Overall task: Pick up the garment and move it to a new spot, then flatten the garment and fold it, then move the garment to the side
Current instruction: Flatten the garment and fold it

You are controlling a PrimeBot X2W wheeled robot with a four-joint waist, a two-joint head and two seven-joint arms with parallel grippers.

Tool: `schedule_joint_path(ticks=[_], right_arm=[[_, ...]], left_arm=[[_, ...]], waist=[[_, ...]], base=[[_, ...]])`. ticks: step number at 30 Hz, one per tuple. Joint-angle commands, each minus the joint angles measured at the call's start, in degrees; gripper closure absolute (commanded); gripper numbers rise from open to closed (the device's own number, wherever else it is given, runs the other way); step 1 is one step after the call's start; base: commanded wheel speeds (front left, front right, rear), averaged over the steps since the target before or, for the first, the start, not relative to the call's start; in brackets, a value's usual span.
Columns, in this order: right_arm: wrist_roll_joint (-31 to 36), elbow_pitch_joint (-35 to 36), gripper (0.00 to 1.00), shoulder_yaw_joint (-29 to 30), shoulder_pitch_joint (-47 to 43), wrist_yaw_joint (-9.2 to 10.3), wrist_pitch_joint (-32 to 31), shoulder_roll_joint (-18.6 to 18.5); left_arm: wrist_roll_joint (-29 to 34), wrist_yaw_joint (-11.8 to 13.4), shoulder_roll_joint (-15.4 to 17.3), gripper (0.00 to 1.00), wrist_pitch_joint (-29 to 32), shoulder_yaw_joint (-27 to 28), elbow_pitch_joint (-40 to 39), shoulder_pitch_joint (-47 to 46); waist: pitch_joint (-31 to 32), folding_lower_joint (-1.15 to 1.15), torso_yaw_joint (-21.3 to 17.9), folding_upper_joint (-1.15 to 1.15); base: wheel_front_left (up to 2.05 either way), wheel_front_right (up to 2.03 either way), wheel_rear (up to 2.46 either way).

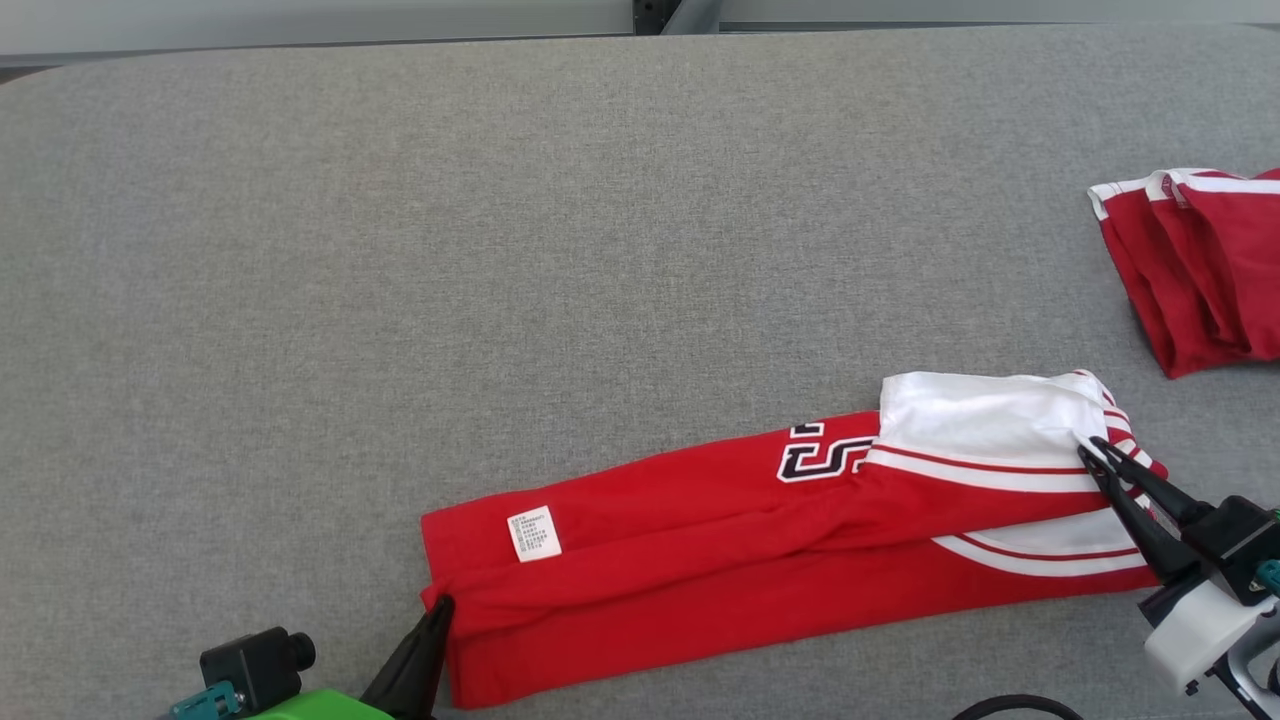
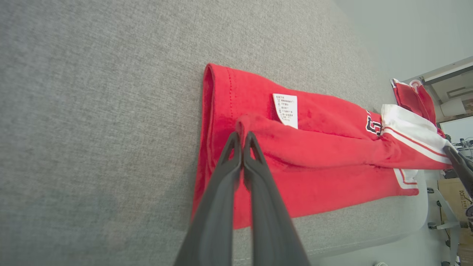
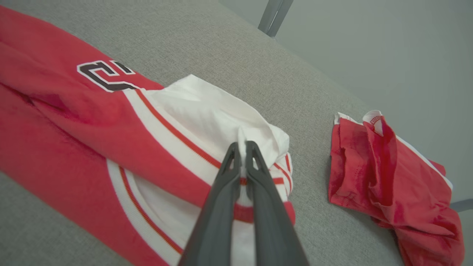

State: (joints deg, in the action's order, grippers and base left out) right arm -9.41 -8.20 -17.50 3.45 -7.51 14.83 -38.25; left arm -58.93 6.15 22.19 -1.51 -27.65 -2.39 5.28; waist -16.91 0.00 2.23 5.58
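The grey fabric-covered tabletop (image 1: 500,250) spans the head view. The garment (image 1: 760,560), a red jersey with white panels and thin red stripes, lies on the tabletop's near part, toward the right. It is folded lengthwise into a long band that runs from lower left up to the right. Its red hem end is at the left and its white end at the right. An upper layer of cloth is rolled over along the middle of the band, making a raised ridge from end to end. A second red garment (image 1: 1200,270) with white trim lies crumpled at the tabletop's far right, well apart from the band.

The left tool (image 1: 440,605) is at the hem end, its 2 dark fingers pressed together on the corner of the rolled-over red layer. In the left wrist view the cloth bunches right at the tips. The right tool (image 1: 1090,450) is at the white end, its 2 fingers likewise closed and pinching a fold of white cloth. In the right wrist view that fold stands up as a small peak between the tips.

Dark lettering (image 1: 825,452) outlined in white shows on the red just left of the white panel. A small white care label (image 1: 534,533) lies flat near the hem end.
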Motion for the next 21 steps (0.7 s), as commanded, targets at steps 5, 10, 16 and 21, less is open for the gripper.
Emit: schedule_joint_path(ticks=[5, 10, 16, 21], right_arm=[[0.25, 2.34, 1.00, 2.28, -2.41, 0.05, 0.30, -1.10], [-0.06, 3.11, 1.00, 3.00, -3.58, 0.05, 0.30, -1.65], [-1.16, 2.28, 1.00, 1.68, -3.72, 0.05, 0.30, -2.19], [-1.08, 2.76, 1.00, 1.91, -3.45, 0.05, 0.30, -2.47]], left_arm=[[-0.32, 0.68, 0.66, 1.00, 0.05, 0.55, -1.30, 0.86], [0.16, 1.48, 1.66, 1.00, 0.30, 0.88, -3.92, 1.43], [0.37, 2.37, 2.72, 1.00, 2.26, -0.51, -7.15, 2.41], [-0.83, 2.55, 2.77, 1.00, 3.44, -0.89, -7.30, 3.17]], waist=[[-0.10, 0.00, -0.45, 0.00], [-0.04, 0.00, -0.56, 0.00], [0.28, 0.00, -0.29, 0.00], [-0.01, 0.00, -0.21, 0.00]], base=[[0.00, 0.00, 0.00], [0.00, 0.00, 0.00], [0.00, 0.00, 0.00], [0.00, 0.00, 0.00]])
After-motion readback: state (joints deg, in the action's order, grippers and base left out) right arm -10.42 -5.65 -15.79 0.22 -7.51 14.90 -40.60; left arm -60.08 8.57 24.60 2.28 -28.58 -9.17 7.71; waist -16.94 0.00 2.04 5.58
